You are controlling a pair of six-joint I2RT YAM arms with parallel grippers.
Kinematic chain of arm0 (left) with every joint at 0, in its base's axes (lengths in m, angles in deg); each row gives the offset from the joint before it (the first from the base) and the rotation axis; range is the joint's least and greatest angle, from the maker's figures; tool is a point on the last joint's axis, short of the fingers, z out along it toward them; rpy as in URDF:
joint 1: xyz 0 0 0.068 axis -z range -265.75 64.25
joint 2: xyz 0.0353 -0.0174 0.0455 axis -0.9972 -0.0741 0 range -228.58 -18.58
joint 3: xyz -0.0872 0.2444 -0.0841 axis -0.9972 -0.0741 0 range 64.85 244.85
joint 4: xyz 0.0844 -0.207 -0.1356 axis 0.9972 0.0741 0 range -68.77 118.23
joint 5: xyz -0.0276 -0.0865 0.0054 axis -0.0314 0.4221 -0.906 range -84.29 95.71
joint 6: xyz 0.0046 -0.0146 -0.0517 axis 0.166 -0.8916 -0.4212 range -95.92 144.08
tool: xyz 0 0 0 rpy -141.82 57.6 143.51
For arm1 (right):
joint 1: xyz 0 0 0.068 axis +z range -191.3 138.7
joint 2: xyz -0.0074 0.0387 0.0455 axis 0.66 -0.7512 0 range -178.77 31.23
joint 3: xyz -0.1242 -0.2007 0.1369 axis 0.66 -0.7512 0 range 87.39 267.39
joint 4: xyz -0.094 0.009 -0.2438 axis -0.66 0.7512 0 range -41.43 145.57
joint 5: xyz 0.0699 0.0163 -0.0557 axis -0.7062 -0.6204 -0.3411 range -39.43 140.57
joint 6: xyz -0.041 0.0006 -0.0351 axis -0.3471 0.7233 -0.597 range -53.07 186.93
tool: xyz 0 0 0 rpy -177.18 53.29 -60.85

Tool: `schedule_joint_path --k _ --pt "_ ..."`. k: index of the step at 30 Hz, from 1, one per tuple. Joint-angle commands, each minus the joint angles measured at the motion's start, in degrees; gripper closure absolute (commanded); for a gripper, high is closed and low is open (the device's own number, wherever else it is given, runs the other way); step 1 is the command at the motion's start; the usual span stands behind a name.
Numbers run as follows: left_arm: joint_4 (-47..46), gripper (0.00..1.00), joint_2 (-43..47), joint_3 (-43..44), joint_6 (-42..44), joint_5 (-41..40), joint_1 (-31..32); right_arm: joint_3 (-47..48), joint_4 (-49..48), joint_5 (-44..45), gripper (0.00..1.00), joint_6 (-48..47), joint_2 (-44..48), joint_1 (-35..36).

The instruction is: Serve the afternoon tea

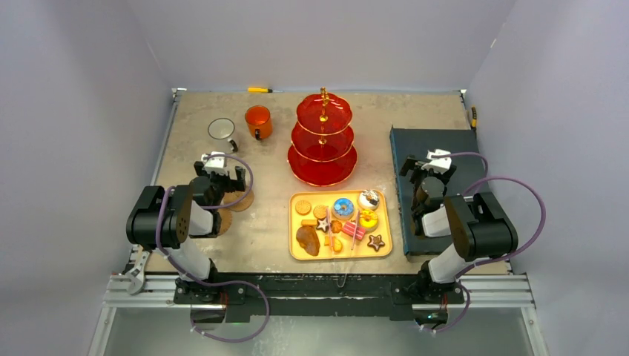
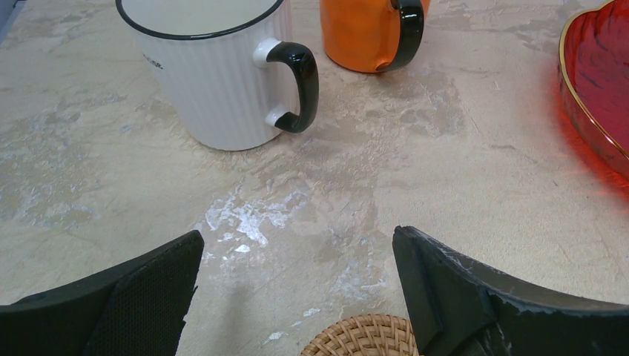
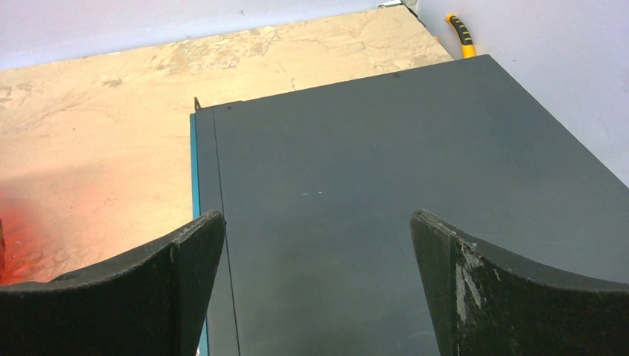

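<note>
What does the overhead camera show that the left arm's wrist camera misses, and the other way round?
Only overhead: the yellow tray of pastries, the dark board, the upper tiers of the red stand, and the right gripper, open. Only the left wrist: the ribbed wall of the white mug and the weave of a coaster. Both: the white mug, the orange mug, a coaster, the stand's bottom tier, the table and the open left gripper.

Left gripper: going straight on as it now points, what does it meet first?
The left gripper would probably meet the white mug, at its handle; bare table lies before it. The orange mug sits further right.
</note>
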Motion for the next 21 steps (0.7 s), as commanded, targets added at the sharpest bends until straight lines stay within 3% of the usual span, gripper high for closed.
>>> schedule_joint_path --k 1,10,14,16,19,21 --pt "-2.5 0.01 0.5 0.8 0.4 0.1 0.3 0.1 -3.3 0.7 0.02 0.9 0.7 -0.1" --pt "0.3 0.01 4.0 1.2 -1.8 -1.5 -0.7 -2.1 -8.4 4.1 0.02 -0.9 1.9 0.7" --pt "27.9 0.01 8.8 12.9 0.4 1.6 -1.4 -3.4 -11.5 5.7 0.02 -5.0 3.0 3.6" --pt "37.5 0.01 8.6 18.8 2.6 1.9 -1.6 0.0 -1.1 15.6 0.02 -3.7 8.2 5.4" --pt "43.5 0.01 10.8 23.2 1.3 6.1 -3.4 10.9 25.8 14.8 0.02 3.7 16.3 5.4" --pt "47.3 0.01 13.4 25.2 -0.4 7.0 -3.5 16.6 32.8 11.7 0.02 5.4 18.8 5.4"
